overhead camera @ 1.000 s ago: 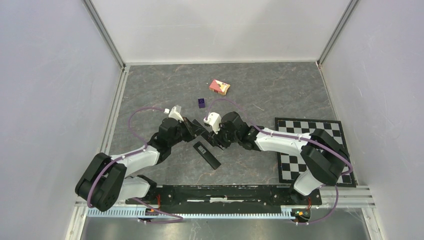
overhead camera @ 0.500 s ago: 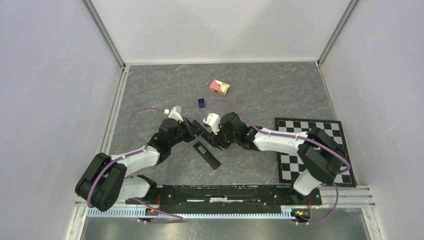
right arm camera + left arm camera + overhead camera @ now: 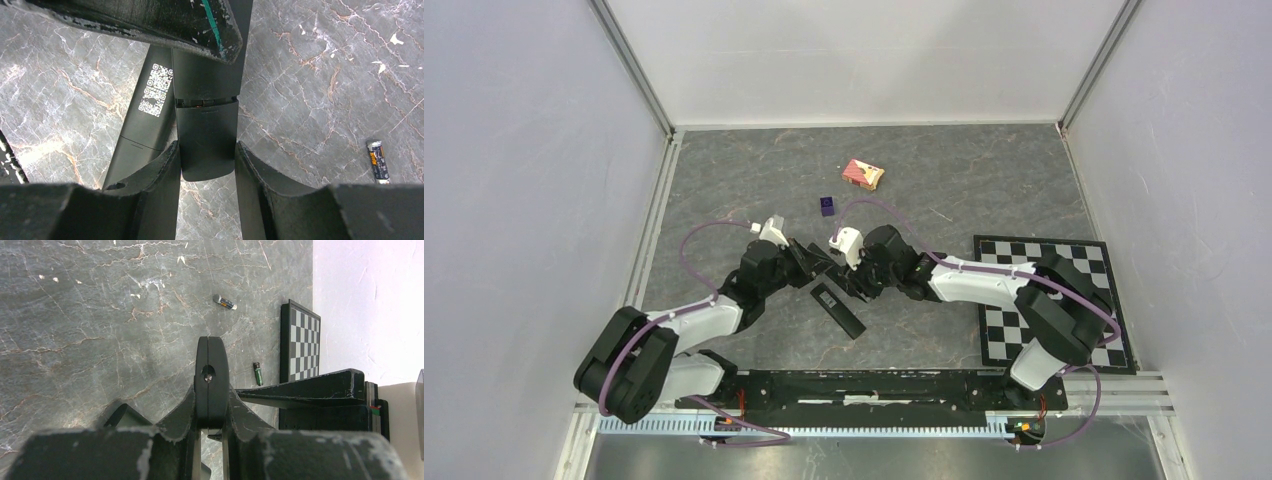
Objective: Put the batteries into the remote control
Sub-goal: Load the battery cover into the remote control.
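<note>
At the middle of the surface, toward its near edge, the two arms meet nose to nose. The right gripper [image 3: 206, 155] clasps one end of a flat black bar [image 3: 205, 130], jaws at a middling width. The left gripper [image 3: 808, 258], jaws narrow, pinches the far end. Just beside it, toward the near edge, the remote control [image 3: 142, 132] lies flat and unheld.

A slightly gapped seam crosses the held bar, so the step looks like sliding off a battery cover. Pull straight along the bar's length, keep it level, and don't twist or squeeze the cover onto its rails.

Both batteries lie further right: the green battery [image 3: 257, 374] just beside the checkerboard mat [image 3: 300, 340], the second battery [image 3: 377, 160] apart from it on bare surface.

The remote's white label [image 3: 156, 90] carries three QR codes. No words are legible, and the battery print is too small to read.
</note>
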